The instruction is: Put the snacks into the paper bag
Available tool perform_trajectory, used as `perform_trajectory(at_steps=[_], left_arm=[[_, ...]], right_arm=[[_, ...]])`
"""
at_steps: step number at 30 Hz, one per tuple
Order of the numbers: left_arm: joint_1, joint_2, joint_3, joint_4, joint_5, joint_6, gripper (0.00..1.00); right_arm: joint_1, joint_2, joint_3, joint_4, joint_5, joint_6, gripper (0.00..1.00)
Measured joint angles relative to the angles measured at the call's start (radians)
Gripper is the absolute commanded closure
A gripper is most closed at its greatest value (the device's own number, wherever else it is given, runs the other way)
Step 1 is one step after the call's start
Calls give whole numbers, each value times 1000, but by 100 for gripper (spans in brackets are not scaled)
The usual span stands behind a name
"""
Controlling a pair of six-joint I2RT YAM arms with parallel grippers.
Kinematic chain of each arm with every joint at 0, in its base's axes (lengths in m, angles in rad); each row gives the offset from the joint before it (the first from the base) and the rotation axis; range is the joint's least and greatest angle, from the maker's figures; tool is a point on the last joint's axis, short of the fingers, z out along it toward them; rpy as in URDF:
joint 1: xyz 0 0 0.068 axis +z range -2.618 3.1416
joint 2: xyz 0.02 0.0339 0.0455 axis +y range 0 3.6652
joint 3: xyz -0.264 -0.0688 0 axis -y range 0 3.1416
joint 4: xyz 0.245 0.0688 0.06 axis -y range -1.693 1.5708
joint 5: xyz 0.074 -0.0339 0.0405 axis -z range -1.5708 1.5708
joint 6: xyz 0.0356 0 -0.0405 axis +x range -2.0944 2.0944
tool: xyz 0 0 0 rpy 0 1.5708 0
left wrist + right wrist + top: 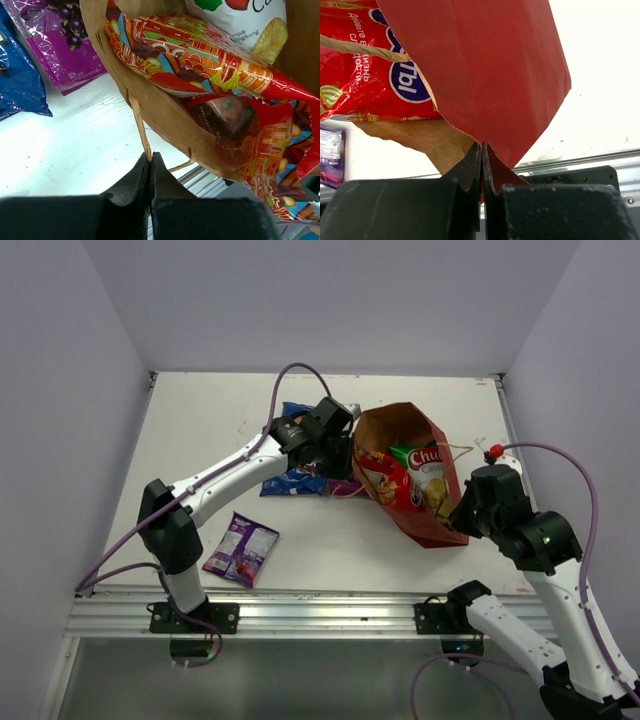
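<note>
tall red paper bag, brown inside (pixel 400 425), stands upright on the white worktop (pixel 200 430) | left pincer (pixel 150 165) closed on its thin string handle (pixel 140 122), likely to hold the mouth wide | right pincer (pixel 481 155) pinches the red wall to steady it | shiny red cookie pack (pixel 385 480) inside | small purple packet (pixel 241 548) outside

Soft, even light fills the overhead view, leaving faint shadows on the bench (pixel 200 430). In both wrist views the bench blows out to glare, foil on the red cookie bag (pixel 200 65) glints, and the black jaws sit dark and slightly soft.
</note>
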Motion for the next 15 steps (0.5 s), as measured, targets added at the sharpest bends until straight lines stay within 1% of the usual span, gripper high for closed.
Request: perform_trajectory(at_steps=[4, 8, 10, 11, 13, 15], left_arm=[[0, 1, 34, -27, -10, 4, 100], [0, 37, 242, -79, -12, 11, 100], [0, 57, 370, -113, 6, 10, 100], [-3, 92, 449, -125, 18, 8, 100], [-5, 125, 570, -122, 46, 0, 100], [-5, 133, 621, -113, 72, -11, 100]], right_arm=[[0, 0, -1, 1, 0, 4, 100], [0, 0, -2, -8, 1, 3, 100], [0, 0, -2, -5, 0, 3, 100], [0, 0, 0, -5, 0, 3, 100], [0, 1, 11, -6, 3, -2, 100], [0, 3, 35, -15, 6, -6, 100]])
